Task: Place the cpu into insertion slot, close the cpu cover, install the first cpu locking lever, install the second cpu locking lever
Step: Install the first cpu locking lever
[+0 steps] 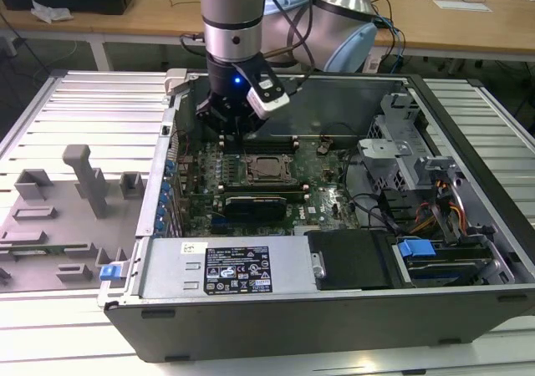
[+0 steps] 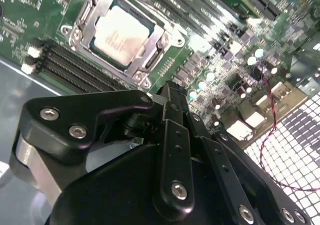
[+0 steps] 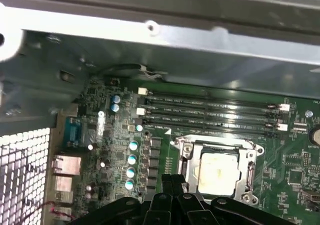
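Observation:
The cpu (image 1: 267, 169), a pale tan-silver square, lies in the insertion slot (image 1: 269, 180) on the green motherboard, and shows in both wrist views (image 2: 120, 32) (image 3: 217, 172). The cpu cover (image 2: 150, 60), a silver frame with a square window, lies flat around the chip, also in the first wrist view (image 3: 187, 150). My gripper (image 1: 230, 132) hangs just above the board, on the exterior view's left of the socket and a little behind it. Its black fingers (image 2: 172, 90) (image 3: 172, 181) are pressed together with nothing between them.
Long black memory slots (image 3: 210, 115) run behind the socket, and others (image 1: 255, 202) lie in front. The case's metal wall (image 3: 200, 50) stands close behind. A power supply (image 1: 226, 271) and a drive cage (image 1: 401, 154) crowd the case. Grey fixtures (image 1: 84, 180) sit outside.

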Controlling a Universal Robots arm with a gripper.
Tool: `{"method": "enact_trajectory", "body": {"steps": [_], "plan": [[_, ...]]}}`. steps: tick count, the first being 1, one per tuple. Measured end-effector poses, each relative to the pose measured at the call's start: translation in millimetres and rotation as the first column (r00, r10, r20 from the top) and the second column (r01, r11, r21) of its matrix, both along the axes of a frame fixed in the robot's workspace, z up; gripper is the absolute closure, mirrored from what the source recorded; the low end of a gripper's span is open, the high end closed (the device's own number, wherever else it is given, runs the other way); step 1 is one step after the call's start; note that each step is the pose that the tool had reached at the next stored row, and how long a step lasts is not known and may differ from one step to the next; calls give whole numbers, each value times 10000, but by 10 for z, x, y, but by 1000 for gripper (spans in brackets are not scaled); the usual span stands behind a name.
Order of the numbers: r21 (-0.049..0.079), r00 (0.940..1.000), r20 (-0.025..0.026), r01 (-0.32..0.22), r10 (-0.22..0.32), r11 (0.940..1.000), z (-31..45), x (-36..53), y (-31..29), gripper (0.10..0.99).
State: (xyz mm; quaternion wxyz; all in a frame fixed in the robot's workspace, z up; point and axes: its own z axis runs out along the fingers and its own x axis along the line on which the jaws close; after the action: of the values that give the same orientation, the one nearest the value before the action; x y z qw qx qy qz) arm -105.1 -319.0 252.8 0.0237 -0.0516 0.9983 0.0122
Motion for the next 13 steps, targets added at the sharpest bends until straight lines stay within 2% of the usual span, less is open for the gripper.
{"method": "enact_trajectory", "body": {"steps": [1, 2, 4, 5, 8, 10, 12, 13], "plan": [[71, 10000, 42, 0, 0, 10000, 0, -21, 0, 980], [209, 9999, 106, -2, 0, 9998, 0, -58, 0, 980], [407, 9998, 179, -5, -3, 9992, -1, -104, 0, 980], [493, 9998, 198, -5, -5, 9988, -1, -119, 0, 980], [933, 9997, 245, -9, -14, 9956, -1, -151, 0, 980], [1245, 9996, 273, -11, -23, 9922, -1, -171, 0, 980], [1486, 9996, 292, -14, -30, 9889, -1, -185, 0, 980], [1646, 9995, 303, -15, -35, 9864, -1, -192, 0, 980]]}}
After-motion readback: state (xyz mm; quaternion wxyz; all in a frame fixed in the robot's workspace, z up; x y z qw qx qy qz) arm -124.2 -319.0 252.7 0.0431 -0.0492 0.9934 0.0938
